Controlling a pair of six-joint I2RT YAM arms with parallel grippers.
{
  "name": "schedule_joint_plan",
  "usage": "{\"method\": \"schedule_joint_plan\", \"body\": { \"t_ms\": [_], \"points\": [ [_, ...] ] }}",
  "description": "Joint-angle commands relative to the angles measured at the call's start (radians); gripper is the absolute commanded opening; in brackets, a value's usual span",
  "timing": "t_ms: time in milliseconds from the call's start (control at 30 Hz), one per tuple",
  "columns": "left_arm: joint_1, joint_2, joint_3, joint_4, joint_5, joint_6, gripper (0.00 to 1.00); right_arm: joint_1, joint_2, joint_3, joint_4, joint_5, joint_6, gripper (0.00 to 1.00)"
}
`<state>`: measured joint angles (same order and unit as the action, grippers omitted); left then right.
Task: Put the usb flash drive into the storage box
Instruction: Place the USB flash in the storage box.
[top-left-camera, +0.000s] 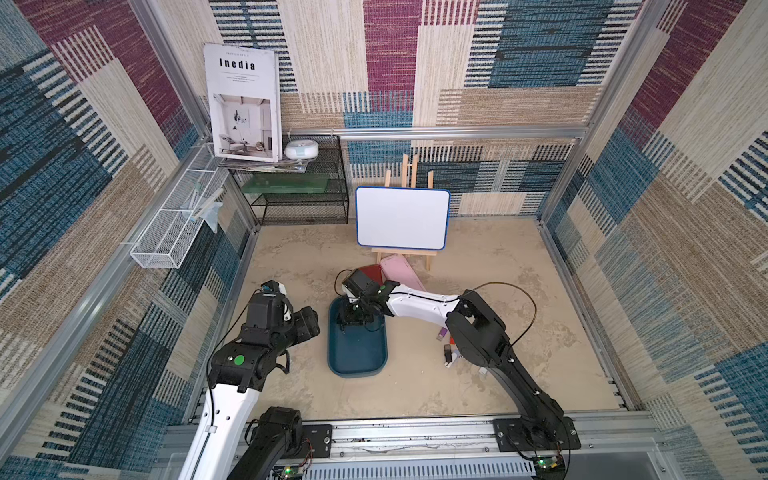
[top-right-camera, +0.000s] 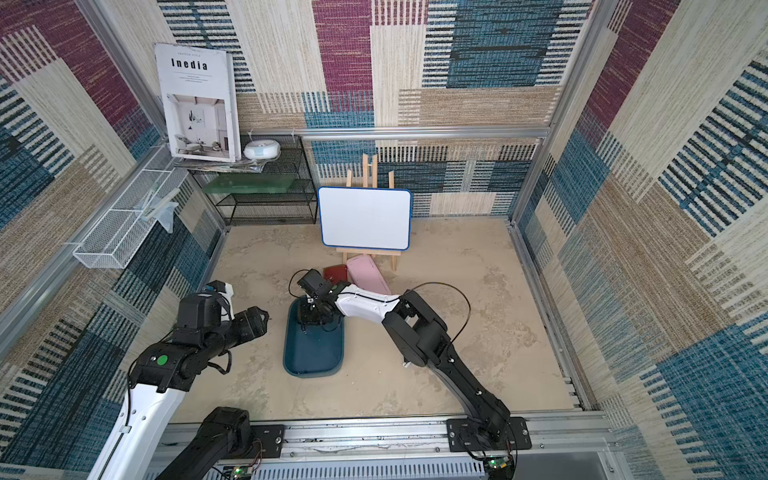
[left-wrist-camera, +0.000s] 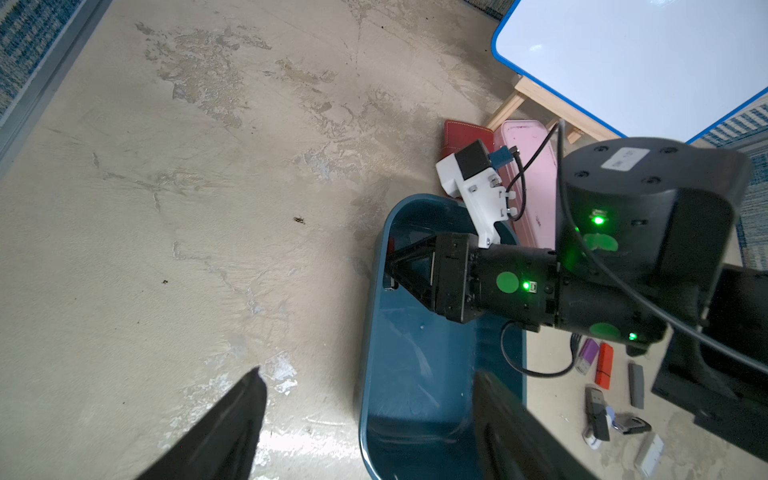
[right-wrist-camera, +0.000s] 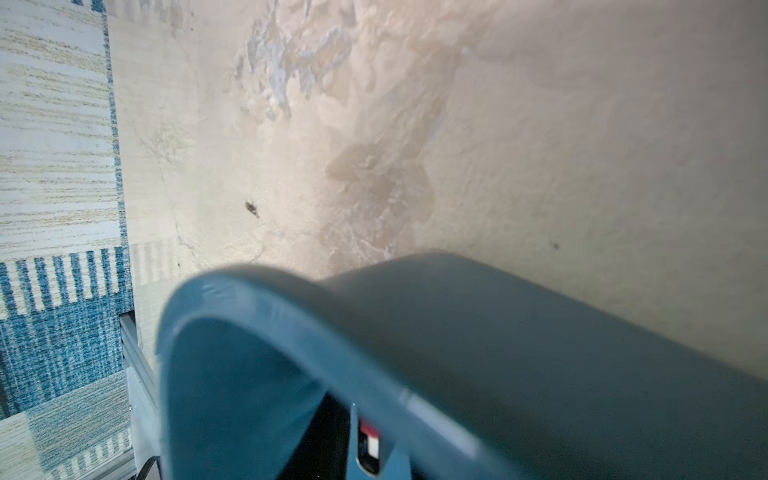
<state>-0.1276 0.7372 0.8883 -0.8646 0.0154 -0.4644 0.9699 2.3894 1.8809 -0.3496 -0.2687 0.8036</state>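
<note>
The storage box (top-left-camera: 357, 357) (top-right-camera: 313, 357) is a dark teal tray lying in the middle of the table. My right gripper (top-left-camera: 353, 318) (top-right-camera: 309, 318) reaches down into its far end. In the left wrist view its fingertips (left-wrist-camera: 388, 268) sit low inside the box (left-wrist-camera: 415, 374), against the wall. In the right wrist view the usb flash drive (right-wrist-camera: 368, 442), small with red, white and black on it, shows beside one dark finger (right-wrist-camera: 324, 440) under the blurred rim (right-wrist-camera: 291, 316). The jaw gap is hidden. My left gripper (left-wrist-camera: 370, 415) (top-left-camera: 311, 328) hovers open and empty beside the box's near left rim.
Several loose flash drives (left-wrist-camera: 602, 374) (top-left-camera: 449, 351) lie right of the box under the right arm. A red wallet (top-left-camera: 372, 272) and pink case (top-left-camera: 401, 270) lie just beyond it. A whiteboard on an easel (top-left-camera: 402, 218) and a wire shelf (top-left-camera: 299, 195) stand at the back.
</note>
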Motion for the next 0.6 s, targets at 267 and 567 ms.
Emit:
{"method": "schedule_joint_plan", "body": {
  "t_ms": [267,567],
  "points": [
    [0.0,-0.001,-0.003,0.002,0.001,0.001,0.82,0.002,-0.138,-0.062,-0.058,0.043,-0.031,0.41],
    [-0.002,-0.005,-0.003,0.018,0.066,0.027,0.82,-0.008,-0.546,-0.35,-0.051,0.343,-0.16,0.41]
  ]
}}
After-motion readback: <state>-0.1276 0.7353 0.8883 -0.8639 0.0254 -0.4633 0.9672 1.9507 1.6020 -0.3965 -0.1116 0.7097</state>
